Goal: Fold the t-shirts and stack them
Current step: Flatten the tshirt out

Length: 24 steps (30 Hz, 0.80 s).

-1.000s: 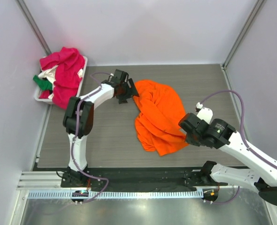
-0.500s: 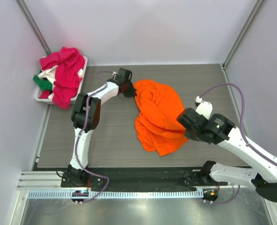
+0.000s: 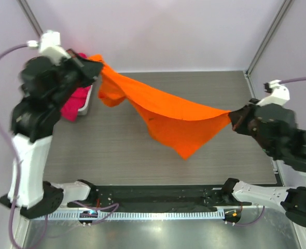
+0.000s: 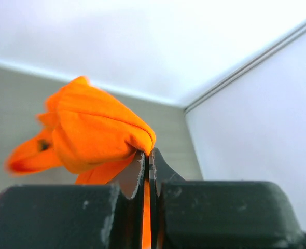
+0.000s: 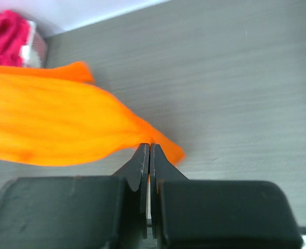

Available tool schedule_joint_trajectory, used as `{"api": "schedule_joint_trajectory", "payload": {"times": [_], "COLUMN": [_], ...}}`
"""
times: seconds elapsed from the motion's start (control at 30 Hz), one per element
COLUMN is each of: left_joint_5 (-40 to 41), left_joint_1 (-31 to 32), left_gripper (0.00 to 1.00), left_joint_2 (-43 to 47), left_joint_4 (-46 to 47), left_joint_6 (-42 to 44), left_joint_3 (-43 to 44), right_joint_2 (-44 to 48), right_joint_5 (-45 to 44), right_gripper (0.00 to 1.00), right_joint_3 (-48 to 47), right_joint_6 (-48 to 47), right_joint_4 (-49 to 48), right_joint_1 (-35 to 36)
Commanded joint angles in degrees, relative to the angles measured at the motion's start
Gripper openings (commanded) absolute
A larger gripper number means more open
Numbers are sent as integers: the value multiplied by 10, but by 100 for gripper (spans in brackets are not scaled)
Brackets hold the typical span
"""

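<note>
- The left gripper [image 3: 94, 66], raised at ten o'clock in the overhead view, was pressed together on one edge of the orange t-shirt [image 3: 168, 116].
- The right gripper [image 3: 233, 117], at three o'clock, pinched the opposite edge, its fingers closed with cloth between them.
- The shirt hung as a sagging band between the two, over the table [image 3: 116, 150], with its lowest corner pointing toward six o'clock.
- A magenta-pink t-shirt [image 3: 72, 104] lay in the white basket [image 3: 89, 96] at ten o'clock, only partly in view.

Grey wood-grain table [image 3: 220, 88] carries a white basket [image 3: 88, 98] at its far-left corner
</note>
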<state>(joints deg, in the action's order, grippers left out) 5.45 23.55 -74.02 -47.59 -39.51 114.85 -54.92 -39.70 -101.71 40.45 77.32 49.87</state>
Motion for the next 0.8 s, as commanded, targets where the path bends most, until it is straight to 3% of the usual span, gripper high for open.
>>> {"api": "schedule_joint_trajectory", "payload": {"times": [0.0, 0.2, 0.4, 0.5, 0.57, 0.63, 0.67, 0.7, 0.73, 0.77], "left_joint_5": [3, -25, -75, -71, -39, -8, -16, -51, -92, -131], "left_joint_1": [-1, -1, -1, -2, -2, -6, -17, -63, -90, -117], "left_gripper": [0, 0, 0, 2, 4, 11, 14, 18, 23, 35], "left_joint_2": [22, 75, 27, -14, -44, -100, -121, -175, -205, -239], "left_joint_4": [-156, -195, -198, -178, -178, -181, -176, -170, -166, -154], "left_joint_6": [46, 52, 40, 30, 16, 3, -13, -30, -51, -70], "left_joint_3": [59, 164, 242, 238, 238, 219, 203, 182, 138, 120], "right_joint_2": [33, 88, 102, 46, -6, -116, -154, -192, -274, -308], "right_joint_5": [26, 160, 143, 63, -70, -179, -242, -214, -138, 33], "right_gripper": [1, 1, 1, 1, 1, 1, 1, 1, 1, 3], "right_joint_3": [-59, -98, -136, -146, -139, -141, -141, -162, -169, -165], "right_joint_6": [-112, -189, -214, -197, -164, -129, -122, -128, -136, -150], "right_joint_4": [6, -59, -108, -107, -83, -32, -30, -31, -61, -86], "right_joint_1": [0, -3, -35, -46, -46, -43, -74, -140, -211, -345]}}
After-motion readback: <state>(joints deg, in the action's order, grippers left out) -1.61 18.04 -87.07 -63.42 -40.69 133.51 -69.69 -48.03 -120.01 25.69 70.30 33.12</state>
